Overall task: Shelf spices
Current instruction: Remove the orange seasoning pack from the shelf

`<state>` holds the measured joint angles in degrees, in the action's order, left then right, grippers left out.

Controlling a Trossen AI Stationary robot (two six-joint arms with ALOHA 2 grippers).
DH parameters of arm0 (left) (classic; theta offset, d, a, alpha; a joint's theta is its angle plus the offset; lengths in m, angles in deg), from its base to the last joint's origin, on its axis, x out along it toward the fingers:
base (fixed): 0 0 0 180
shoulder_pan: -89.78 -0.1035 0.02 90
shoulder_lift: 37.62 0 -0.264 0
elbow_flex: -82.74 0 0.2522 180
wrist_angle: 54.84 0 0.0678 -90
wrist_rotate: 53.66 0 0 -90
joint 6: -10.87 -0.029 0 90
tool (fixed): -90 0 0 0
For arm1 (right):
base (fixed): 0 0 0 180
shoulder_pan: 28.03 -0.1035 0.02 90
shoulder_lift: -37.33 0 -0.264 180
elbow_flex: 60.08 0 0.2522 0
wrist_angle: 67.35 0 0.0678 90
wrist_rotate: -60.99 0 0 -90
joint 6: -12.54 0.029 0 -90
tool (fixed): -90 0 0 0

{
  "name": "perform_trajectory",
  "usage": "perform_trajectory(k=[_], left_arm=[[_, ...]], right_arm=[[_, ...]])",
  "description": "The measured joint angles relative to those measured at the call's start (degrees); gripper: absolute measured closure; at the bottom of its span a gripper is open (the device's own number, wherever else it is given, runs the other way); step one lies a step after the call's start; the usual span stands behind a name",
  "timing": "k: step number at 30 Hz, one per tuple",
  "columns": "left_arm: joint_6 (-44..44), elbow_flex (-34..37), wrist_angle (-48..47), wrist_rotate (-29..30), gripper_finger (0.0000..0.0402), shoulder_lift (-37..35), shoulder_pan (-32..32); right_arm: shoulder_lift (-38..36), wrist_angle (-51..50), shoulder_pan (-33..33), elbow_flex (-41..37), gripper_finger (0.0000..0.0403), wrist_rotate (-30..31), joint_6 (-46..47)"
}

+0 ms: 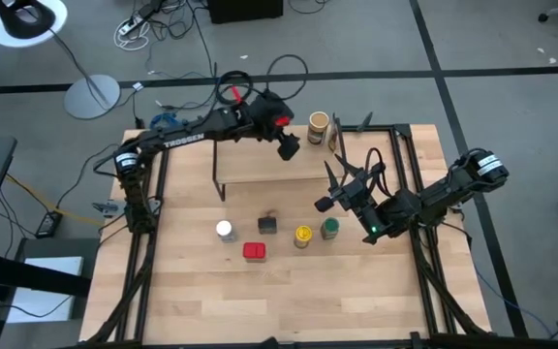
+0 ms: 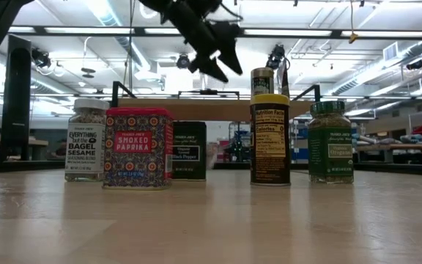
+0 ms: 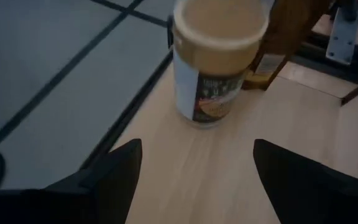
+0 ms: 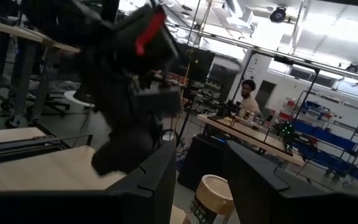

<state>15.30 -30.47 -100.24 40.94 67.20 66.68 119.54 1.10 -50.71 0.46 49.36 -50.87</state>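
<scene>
The tan-capped jar [image 1: 319,126] stands upright on the shelf's light top board [image 1: 260,160], and the taller brown bag [image 1: 336,133] stands beside it. My left gripper [image 1: 289,149] hovers open just left of that jar [image 3: 219,56], touching nothing. On the table in front of the shelf stand the white-lidded jar [image 1: 224,231], dark tin [image 1: 267,224], red tin [image 1: 254,251], yellow-lidded jar [image 1: 302,236] and green jar [image 1: 329,229]. My right gripper [image 1: 325,189] hangs partly open above the table, right of the shelf and just beyond the green jar.
The shelf's thin black legs [image 1: 217,179] stand on the table's far half. Black frame rails [image 1: 403,165] run along the table's left and right sides. The table's near half [image 1: 279,301] is bare wood. A person [image 4: 248,93] sits in the room far behind.
</scene>
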Motion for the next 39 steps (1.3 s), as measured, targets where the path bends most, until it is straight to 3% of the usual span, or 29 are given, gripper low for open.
perform_trajectory(k=[6,12,18,21,24,31,39], left_arm=[[-3.87,-3.74,-1.28,0.23,0.0090,-5.70,0.72],[-8.05,-4.52,-2.06,3.29,0.0090,-18.81,1.39],[-9.82,-4.05,-17.04,4.81,0.0090,-30.64,3.69],[-7.94,0.34,-26.52,6.70,0.0090,-33.82,6.01],[-5.97,9.18,-29.22,7.19,0.0090,-35.62,9.07],[-10.55,33.04,-16.38,0.79,0.0090,-33.54,17.60],[-15.77,37.45,-6.42,3.68,0.0117,-28.64,21.80]], right_arm=[[-0.01,-0.07,-0.22,0.00,0.0269,0.23,-0.78],[-0.02,-0.04,-0.84,0.02,0.0269,0.26,-0.84],[-0.02,-0.12,-0.84,0.02,0.0269,0.23,-0.82],[-0.02,-0.06,-0.84,0.02,0.0269,0.08,-0.75],[-0.02,-0.04,-0.72,0.02,0.0269,-0.04,-0.73],[-0.02,-0.04,-0.52,0.02,0.0269,-0.01,-0.68],[-0.02,-0.08,-0.52,0.02,0.0269,0.90,0.37]])
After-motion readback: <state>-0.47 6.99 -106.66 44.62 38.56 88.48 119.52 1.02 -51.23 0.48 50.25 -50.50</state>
